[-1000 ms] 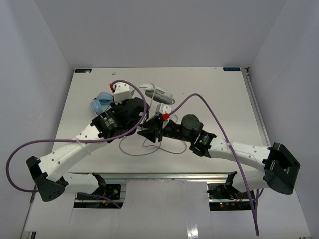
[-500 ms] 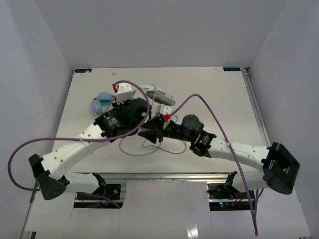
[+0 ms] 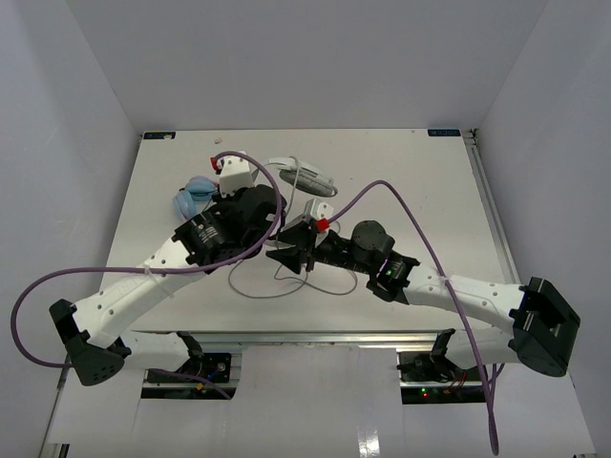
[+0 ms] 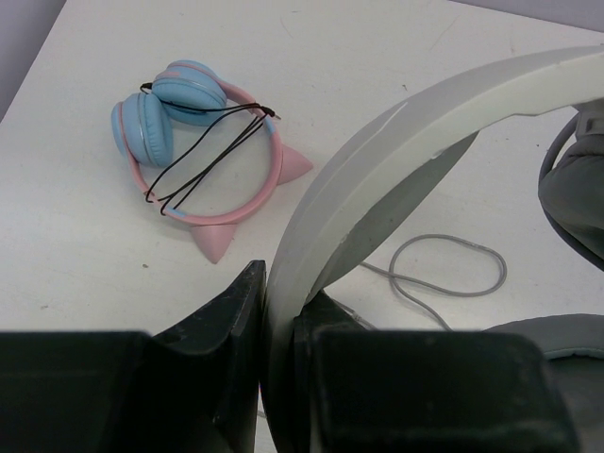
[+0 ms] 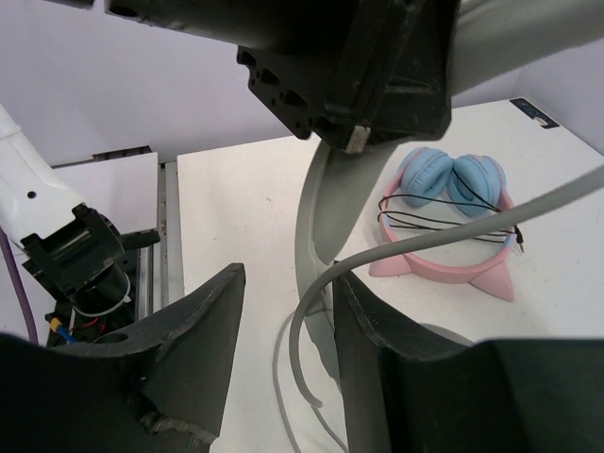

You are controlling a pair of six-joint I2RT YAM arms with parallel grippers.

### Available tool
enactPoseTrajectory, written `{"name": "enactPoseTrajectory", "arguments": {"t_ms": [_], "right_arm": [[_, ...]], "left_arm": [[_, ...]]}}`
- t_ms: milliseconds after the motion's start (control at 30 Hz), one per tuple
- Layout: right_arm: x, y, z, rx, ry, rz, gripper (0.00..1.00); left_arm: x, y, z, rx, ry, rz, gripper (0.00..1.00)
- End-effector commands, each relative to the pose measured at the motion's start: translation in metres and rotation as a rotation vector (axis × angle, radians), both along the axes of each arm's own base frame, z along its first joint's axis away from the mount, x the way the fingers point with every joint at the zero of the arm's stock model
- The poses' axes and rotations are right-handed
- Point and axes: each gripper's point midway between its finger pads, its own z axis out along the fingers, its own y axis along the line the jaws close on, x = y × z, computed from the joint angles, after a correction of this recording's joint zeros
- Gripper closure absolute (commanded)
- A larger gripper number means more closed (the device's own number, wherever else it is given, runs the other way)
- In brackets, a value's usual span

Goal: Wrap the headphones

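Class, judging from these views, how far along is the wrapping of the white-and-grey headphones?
Done: the left tool is clamped on the headband of the headphones. In hand: the grey cable passes between the open fingers of the right tool, not gripped. Left: every wrap. The cable lies in loose loops on the table, with none around the headband.

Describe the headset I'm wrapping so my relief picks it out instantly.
Above the table, near its middle, find the left gripper. It clamps the arched band of the headphones: plain white-grey, unlike the blue-and-pink cat-eared headset lying free beside them.
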Motion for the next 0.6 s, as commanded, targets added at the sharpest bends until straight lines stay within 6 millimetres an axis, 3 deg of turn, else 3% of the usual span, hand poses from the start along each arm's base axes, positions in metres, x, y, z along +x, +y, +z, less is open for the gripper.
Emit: {"name": "enactPoseTrajectory", "arguments": {"t_ms": [0,133,367,567], "right_arm": [[-0.003,-0.014,-0.054,-0.189,0.113,-0.052,0.52],[-0.006,-0.017,-0.051,-0.191,0.119,-0.047,0.52],[0.006,-0.032,-0.04,-0.166,0.116,-0.152,0.52],[0.018,-0.039,-0.024,-0.139,0.115,-0.239,0.55]], "left_arm": [[0.003,0.013,0.085,-0.298,-0.262,0.097,1.0],[0.002,0.015,0.091,-0.307,-0.271,0.097,1.0],[0.001,0.017,0.089,-0.315,-0.278,0.108,1.0],[0.002,0.005,0.082,-0.419,-0.271,0.088,1.0]]}}
